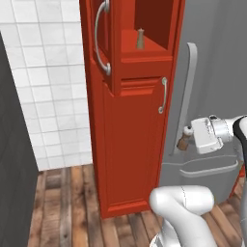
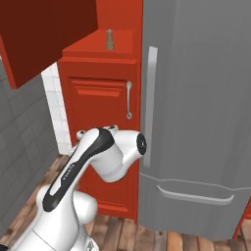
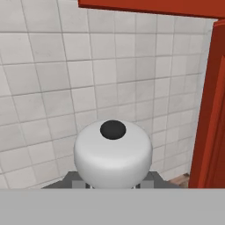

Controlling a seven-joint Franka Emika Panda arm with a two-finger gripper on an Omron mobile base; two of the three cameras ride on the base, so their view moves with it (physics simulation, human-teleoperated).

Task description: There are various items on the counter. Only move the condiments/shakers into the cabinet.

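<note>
Tan shaker (image 1: pixel 140 38) stands on cabinet (image 1: pixel 130 144) shelf; gripper (image 1: pixel 185 140) clamps brown white-topped shaker (image 3: pixel 113 151).

Both base views face the red cabinet (image 1: pixel 130 144) from different angles; hand view nears tiled wall (image 3: pixel 66 79).

I read the cabinet (image 1: pixel 130 144) as red painted wood, satin. Its bar handle (image 1: pixel 100 38) — smooth grey metal. Tan shaker (image 1: pixel 140 39) on the shelf: matt turned wood. Held shaker's ball top (image 3: pixel 113 154) — smooth white, faint sheen. Floor planks (image 1: pixel 67 207): rough weathered wood.
</note>
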